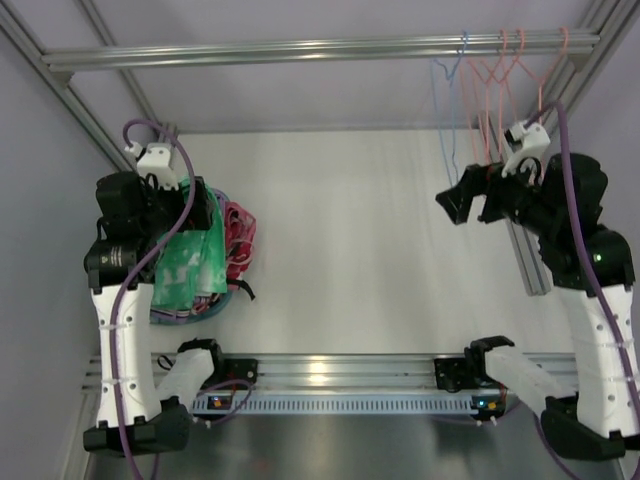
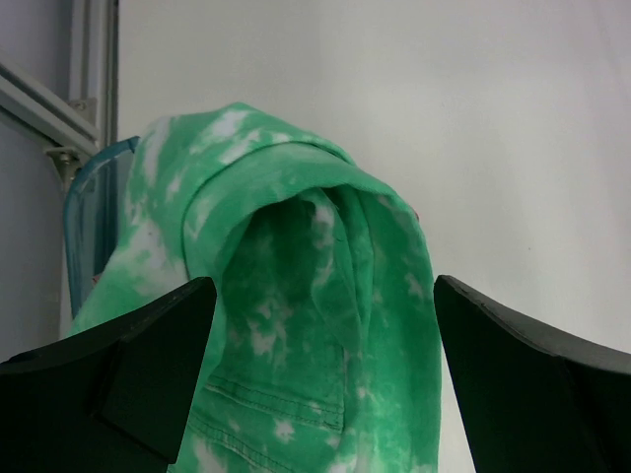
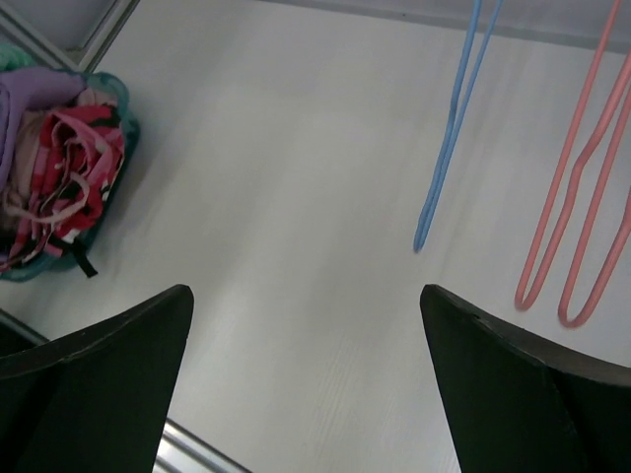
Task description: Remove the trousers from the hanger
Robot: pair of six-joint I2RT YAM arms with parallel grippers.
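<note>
White table (image 1: 380, 250), teal basket (image 3: 123, 99) resting near its left edge, heaped with cloths

There is 1 pair of green trousers (image 2: 296, 296), 1 light-blue wire hanger (image 3: 426, 225) and, going by the hooks on the 1 rail (image 1: 300, 48), 3 pink wire hangers (image 3: 523, 296), though these overlap. 1 teal basket (image 3: 126, 106) holds 1 purple cloth (image 3: 35, 94) and 1 red-pink patterned cloth (image 3: 79, 158).

Green trousers (image 2: 296, 325) heaped left, blue hanger (image 3: 426, 222) hanging right
</note>
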